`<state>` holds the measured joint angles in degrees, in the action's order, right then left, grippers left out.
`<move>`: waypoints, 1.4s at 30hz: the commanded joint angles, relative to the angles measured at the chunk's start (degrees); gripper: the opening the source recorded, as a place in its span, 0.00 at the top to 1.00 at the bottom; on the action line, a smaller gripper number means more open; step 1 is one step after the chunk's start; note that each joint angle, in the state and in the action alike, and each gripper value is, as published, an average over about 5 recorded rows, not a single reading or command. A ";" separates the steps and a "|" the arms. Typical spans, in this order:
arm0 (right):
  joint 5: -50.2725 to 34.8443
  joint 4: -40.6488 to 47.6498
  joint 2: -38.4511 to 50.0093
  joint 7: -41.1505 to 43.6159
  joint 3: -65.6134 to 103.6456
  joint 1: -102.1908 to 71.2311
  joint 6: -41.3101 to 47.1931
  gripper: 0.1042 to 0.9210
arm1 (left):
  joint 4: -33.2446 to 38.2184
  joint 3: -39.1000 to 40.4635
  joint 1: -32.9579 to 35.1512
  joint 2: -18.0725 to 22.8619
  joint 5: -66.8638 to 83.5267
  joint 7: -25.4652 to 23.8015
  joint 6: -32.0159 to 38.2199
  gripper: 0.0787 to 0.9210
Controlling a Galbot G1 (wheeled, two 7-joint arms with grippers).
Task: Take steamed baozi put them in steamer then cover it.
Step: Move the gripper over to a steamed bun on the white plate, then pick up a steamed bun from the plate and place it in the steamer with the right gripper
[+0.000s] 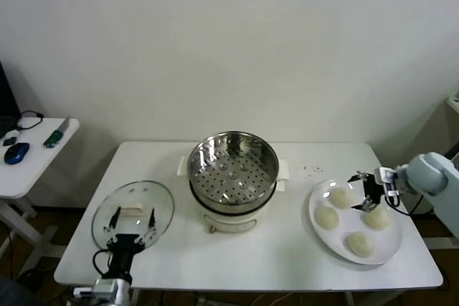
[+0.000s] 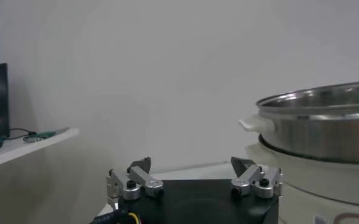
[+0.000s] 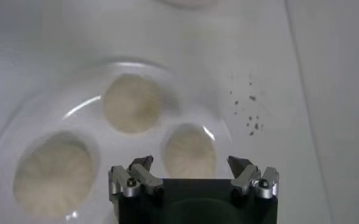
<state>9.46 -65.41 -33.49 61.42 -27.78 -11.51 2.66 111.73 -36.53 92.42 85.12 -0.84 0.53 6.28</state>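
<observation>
The steel steamer (image 1: 233, 170) stands open on its white pot base at the table's middle; it also shows in the left wrist view (image 2: 325, 122). Four cream baozi (image 1: 327, 218) lie on a white plate (image 1: 391, 240) at the right. My right gripper (image 1: 367, 190) is open and hovers over the plate's far side. In the right wrist view it (image 3: 190, 163) straddles one baozi (image 3: 190, 151) from above, with two more baozi (image 3: 132, 103) beyond. The glass cover (image 1: 161, 202) lies flat at the front left. My left gripper (image 1: 133, 223) is open and empty well above it.
A white side table (image 1: 32, 166) stands at the far left with a blue mouse (image 1: 16, 153) and a green-handled tool (image 1: 54, 136). Dark specks (image 1: 312, 170) lie on the main table (image 1: 287, 256) behind the plate.
</observation>
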 commanded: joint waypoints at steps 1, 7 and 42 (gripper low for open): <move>3.07 9.74 -3.32 4.77 -20.31 16.76 -0.38 0.12 | 0.86 0.05 -0.19 0.06 3.16 0.29 -2.19 0.12; 2.55 13.55 -8.92 4.12 -22.07 16.65 -0.44 0.12 | 0.77 -0.49 -0.58 -0.13 3.09 0.49 -2.70 0.12; 1.29 19.25 -15.97 3.63 -23.38 14.79 -1.87 0.28 | -0.63 -0.90 -2.42 0.05 1.30 1.56 -3.69 0.12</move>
<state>10.63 -46.87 -48.66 64.88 -50.78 3.25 0.74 111.15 -37.43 90.10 85.21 0.56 2.04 2.63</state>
